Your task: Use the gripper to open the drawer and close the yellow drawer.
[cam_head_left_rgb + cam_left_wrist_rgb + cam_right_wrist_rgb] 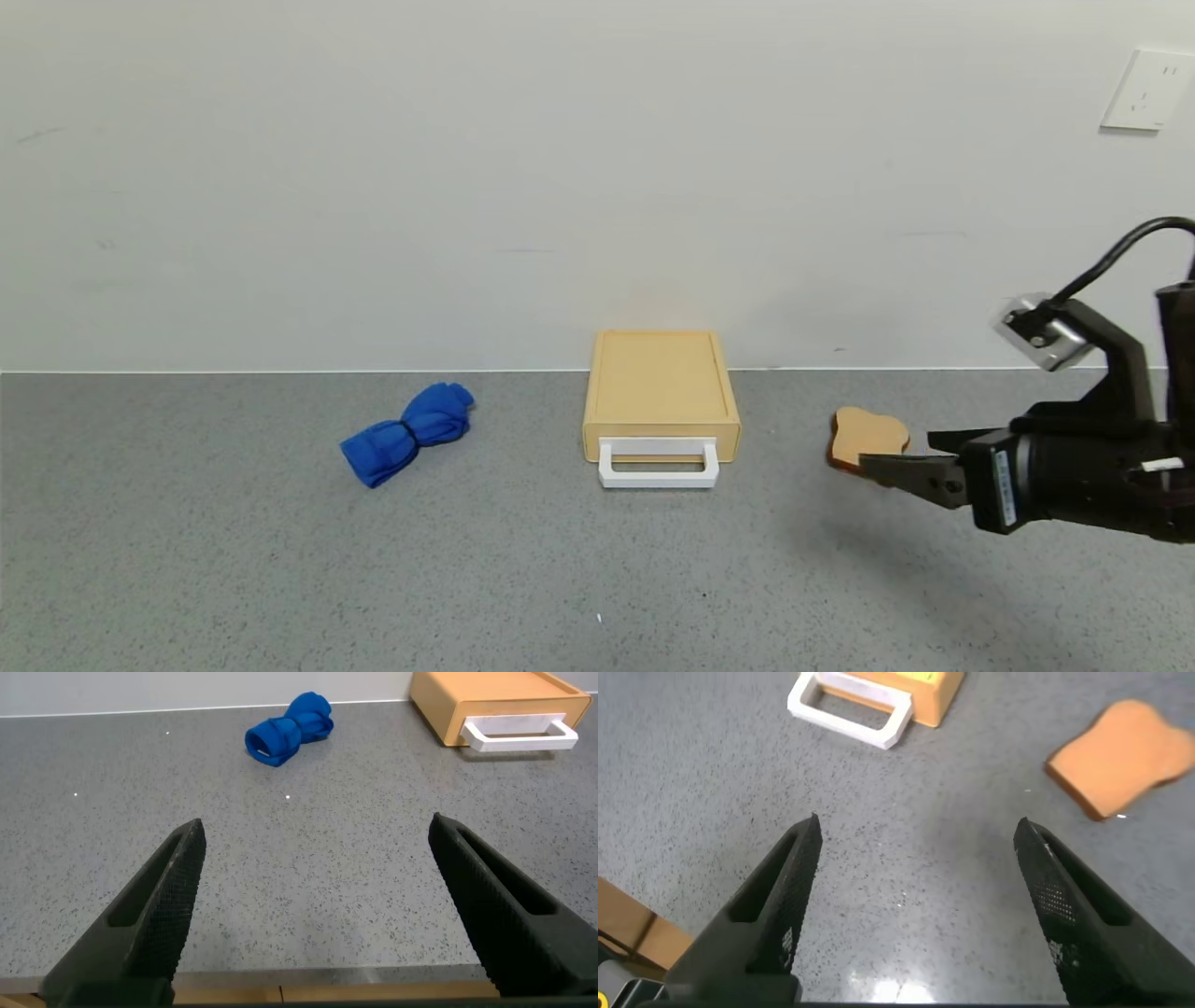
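- Currently, one drawer [661, 392] is seen on the grey table [233, 560], at the back centre against the wall [467, 168]; it appears pushed in, its front flush with the pale yellow box.
- One white loop handle [659, 464] is seen sticking out from the drawer front toward the robot, untouched.
- One right gripper [901, 455] is seen held above the table, to the right of the drawer and well apart from it; its jaws are spread wide, with nothing between them.
- In the right wrist view the handle [850, 707] and the toast slice [1120, 756] are seen beyond the open fingers [789, 891].
- One left gripper [318, 910] is shown only in the left wrist view, well above the table near its front edge; its jaws are spread wide and nothing is held.
- One toast slice [868, 437] is seen lying flat right of the drawer, just behind the right gripper's tips.
- One blue cloth [408, 432], bunched, is seen left of the drawer, apart from it.
- One wall socket [1146, 90] is seen at upper right.
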You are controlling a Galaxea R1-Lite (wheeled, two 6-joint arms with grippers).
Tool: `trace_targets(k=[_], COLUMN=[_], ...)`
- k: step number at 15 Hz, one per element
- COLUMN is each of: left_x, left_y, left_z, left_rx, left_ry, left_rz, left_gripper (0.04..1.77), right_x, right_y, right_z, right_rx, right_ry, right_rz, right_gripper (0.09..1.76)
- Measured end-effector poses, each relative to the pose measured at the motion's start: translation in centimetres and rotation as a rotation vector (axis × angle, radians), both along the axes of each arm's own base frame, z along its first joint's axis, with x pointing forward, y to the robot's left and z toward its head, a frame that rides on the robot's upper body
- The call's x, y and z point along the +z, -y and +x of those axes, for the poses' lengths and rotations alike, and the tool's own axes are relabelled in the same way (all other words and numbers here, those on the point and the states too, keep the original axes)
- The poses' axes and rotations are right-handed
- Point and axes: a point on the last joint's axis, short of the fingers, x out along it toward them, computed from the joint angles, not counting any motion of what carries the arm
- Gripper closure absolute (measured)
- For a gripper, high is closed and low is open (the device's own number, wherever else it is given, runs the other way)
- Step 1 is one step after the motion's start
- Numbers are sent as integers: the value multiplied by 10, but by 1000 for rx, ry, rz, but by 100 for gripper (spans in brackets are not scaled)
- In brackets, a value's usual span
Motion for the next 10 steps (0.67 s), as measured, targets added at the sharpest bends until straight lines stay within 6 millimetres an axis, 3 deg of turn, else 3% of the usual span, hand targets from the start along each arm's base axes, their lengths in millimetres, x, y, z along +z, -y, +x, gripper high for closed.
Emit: trace_targets(k=[10], left_x=[0], left_y=[0], left_z=[0], left_rx=[1], left_ry=[0], left_rz=[0], left_gripper=[9], right_x=[34], right_y=[62], right_z=[-113], right_rx=[-264], right_ry=[180], right_rz=[22], right_gripper=[19])
